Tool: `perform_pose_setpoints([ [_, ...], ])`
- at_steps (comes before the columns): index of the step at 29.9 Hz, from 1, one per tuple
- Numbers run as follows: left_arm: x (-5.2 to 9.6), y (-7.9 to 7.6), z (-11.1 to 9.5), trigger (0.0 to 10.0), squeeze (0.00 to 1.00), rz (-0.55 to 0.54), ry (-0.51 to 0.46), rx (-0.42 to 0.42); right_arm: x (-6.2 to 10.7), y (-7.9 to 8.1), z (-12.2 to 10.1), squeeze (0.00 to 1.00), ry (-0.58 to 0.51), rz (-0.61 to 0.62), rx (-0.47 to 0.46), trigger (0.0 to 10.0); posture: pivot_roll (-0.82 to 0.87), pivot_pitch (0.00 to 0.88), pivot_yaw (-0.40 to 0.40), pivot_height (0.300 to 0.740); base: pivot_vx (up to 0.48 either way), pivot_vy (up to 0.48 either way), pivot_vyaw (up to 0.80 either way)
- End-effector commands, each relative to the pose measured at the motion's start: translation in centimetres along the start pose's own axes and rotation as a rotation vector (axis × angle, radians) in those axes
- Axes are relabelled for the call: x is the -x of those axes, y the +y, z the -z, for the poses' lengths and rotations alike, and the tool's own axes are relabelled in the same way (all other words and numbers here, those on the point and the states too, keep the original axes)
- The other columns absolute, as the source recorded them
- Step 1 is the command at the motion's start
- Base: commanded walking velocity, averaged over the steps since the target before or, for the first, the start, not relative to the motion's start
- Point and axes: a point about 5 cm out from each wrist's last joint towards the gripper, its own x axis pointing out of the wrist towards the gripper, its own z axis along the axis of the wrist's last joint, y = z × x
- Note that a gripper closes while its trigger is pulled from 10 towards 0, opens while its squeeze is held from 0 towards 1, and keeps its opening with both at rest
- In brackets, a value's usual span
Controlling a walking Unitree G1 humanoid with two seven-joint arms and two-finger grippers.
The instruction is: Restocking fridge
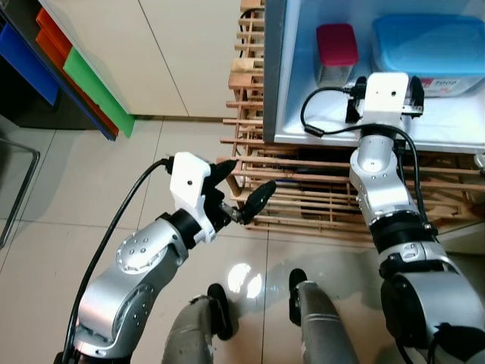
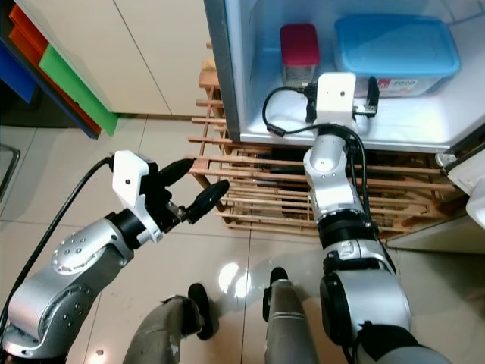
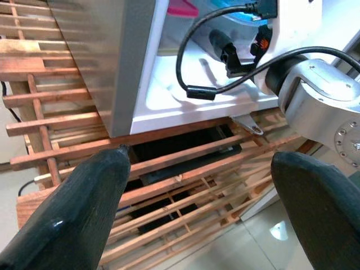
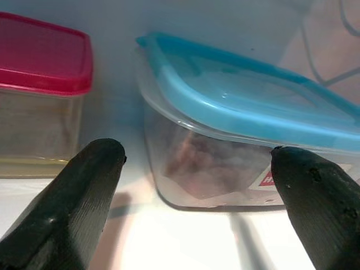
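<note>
Since restocking ends with food standing on a shelf, worth noting first where the task's goods are: set side by side on the white fridge shelf (image 1: 455, 121), a clear plastic tub with a flat blue lid (image 1: 432, 42) holding something brownish, and just beside it, on the robot's left, a smaller clear box with a red lid (image 1: 336, 45). Reaches into the open compartment with the right gripper (image 4: 197, 152), black fingers spread wide and level with the blue-lidded tub's near wall, clamped on nothing. Seems, as a judgement, either freshly let go or lined up for a nudge deeper; cannot be settled from this. Keeps the two fingers straddling the tub's front corner rather than the red-lidded box, probably so that any push or pull acts on the larger tub alone. Holds the left gripper (image 1: 246, 178) out low over the pale tiled floor (image 1: 151, 152), in front of the slatted wooden pallet (image 1: 303, 205) under the fridge, jaws apart and empty, likely parked clear of the doorway to leave room. Calls for care around the wrist cable near the shelf edge.
</note>
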Motion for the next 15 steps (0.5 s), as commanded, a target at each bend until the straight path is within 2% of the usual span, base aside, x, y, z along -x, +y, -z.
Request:
perform_pose_setpoints([
  [1, 0.0, 0.3, 0.3, 10.0, 0.00, -0.011, 0.009, -0.010, 0.0, 0.1, -0.1, 0.00, -0.009, -0.010, -0.012, 10.0, -0.05, 0.333, 0.071, 0.740, 0.000, 0.000, 0.00],
  [3, -0.4, 0.4, 0.4, 10.0, 0.00, -0.010, 0.003, -0.013, 0.2, 0.1, 0.0, 0.00, -0.015, -0.015, -0.020, 10.0, -0.06, 0.297, 0.060, 0.740, 0.000, 0.000, 0.00],
  [5, -1.0, 0.6, 0.2, 10.0, 0.00, -0.006, -0.019, -0.022, 1.0, -0.2, 0.0, 0.00, -0.031, -0.018, -0.048, 10.0, -0.07, 0.271, 0.054, 0.740, 0.000, 0.000, 0.00],
  [6, -1.4, 0.9, 0.3, 10.0, 0.00, -0.026, -0.015, -0.025, 1.9, -0.6, -0.2, 0.00, -0.053, -0.024, -0.064, 10.0, -0.09, 0.241, 0.051, 0.740, 0.000, 0.000, 0.00],
  [7, -1.4, 0.9, 0.3, 10.0, 0.00, -0.026, -0.015, -0.025, 1.9, -0.6, -0.2, 0.00, -0.053, -0.024, -0.064, 10.0, -0.09, 0.241, 0.051, 0.740, 0.000, 0.000, 0.00],
  [9, -2.0, 1.6, 0.8, 10.0, 0.00, -0.066, 0.019, -0.046, 3.7, -1.5, -0.4, 0.00, -0.086, -0.031, -0.084, 10.0, -0.11, 0.207, 0.051, 0.740, 0.000, 0.000, 0.00],
  [14, -3.5, 2.9, 1.8, 10.0, 0.00, -0.150, 0.006, 0.029, 7.1, -3.7, -0.2, 0.00, -0.077, -0.042, -0.179, 10.0, -0.20, 0.085, 0.074, 0.740, 0.000, 0.000, 0.00],
  [15, -3.5, 2.9, 1.8, 10.0, 0.00, -0.150, 0.006, 0.029, 7.1, -3.7, -0.2, 0.00, -0.077, -0.042, -0.179, 10.0, -0.20, 0.085, 0.074, 0.740, 0.000, 0.000, 0.00],
])
